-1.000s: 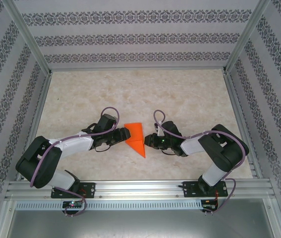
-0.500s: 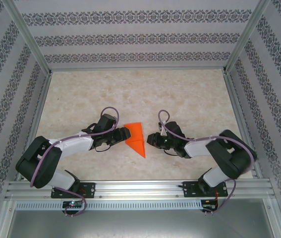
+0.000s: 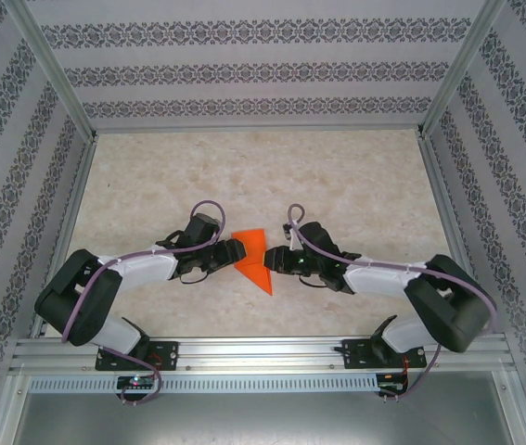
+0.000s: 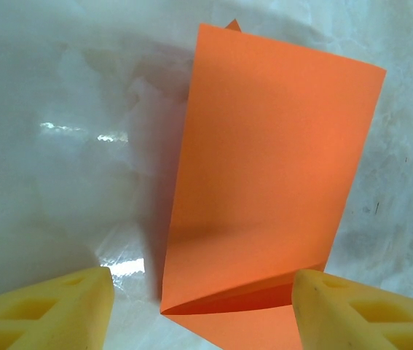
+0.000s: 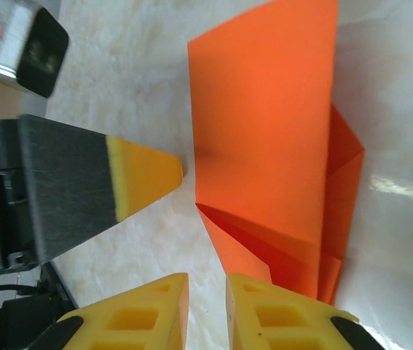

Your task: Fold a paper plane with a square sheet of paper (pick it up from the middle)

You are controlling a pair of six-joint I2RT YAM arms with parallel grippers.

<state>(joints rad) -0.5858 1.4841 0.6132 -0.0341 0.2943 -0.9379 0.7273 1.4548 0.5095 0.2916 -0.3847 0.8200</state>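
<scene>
The square sheet of paper [image 3: 254,259] is bright orange and folded into a wedge with its point toward the arms, flat on the table's middle. In the left wrist view the paper [image 4: 264,168] shows a top flap slightly lifted along its near edge. My left gripper [image 3: 237,248] sits at the paper's left edge, open wide [image 4: 202,312], its yellow pads [image 4: 46,310] either side of the paper's near end. My right gripper [image 3: 275,263] is just right of the paper [image 5: 264,124], its jaws [image 5: 206,306] a narrow gap apart with only bare table between. The left gripper's fingertip [image 5: 144,175] shows there too.
The pale marbled table [image 3: 337,176] is boxed in by patterned walls and aluminium posts. A metal rail [image 3: 263,352] carrying both arm bases runs along the near edge. Open tabletop lies behind and to both sides of the paper.
My right arm has raised its gripper a little, still beside the paper's right edge. The left arm and the paper have stayed put.
</scene>
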